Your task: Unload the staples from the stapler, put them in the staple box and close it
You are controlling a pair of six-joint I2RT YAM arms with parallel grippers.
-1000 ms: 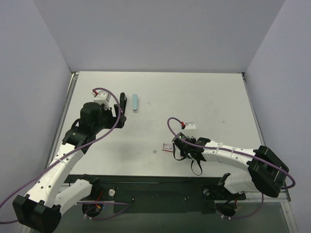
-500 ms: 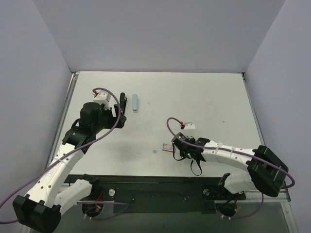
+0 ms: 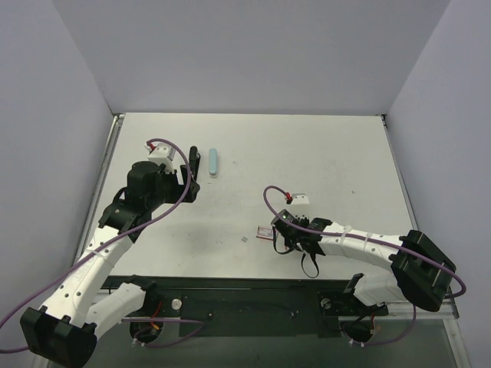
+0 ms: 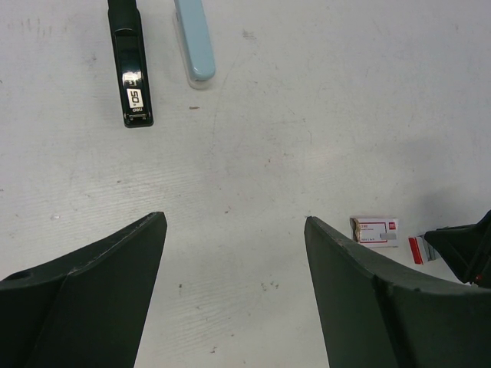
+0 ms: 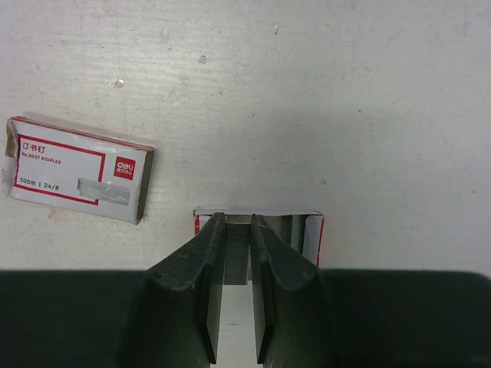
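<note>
Crowding your right claw (image 5: 237, 218) are two pieces of packaging on the desk (image 5: 368, 115): a closed red-and-white box (image 5: 77, 180) at the left of the wrist view, and an open tray (image 5: 313, 234) directly under the fingertips. On the box you can read "deli", "STAPLES" and "500 | 24/8". That claw is clenched on the staples (image 5: 238, 257), a ribbed grey strip at lower centre, over the tray. Your left claw (image 4: 234, 221) hangs released. At the upper left of its view lie the black stapler (image 4: 130, 65), labelled "50", and just beside it a light blue bar (image 4: 193, 42), both well apart from the box. Compared with a second ago, you have almost no change: arms and objects sit where they were.
</note>
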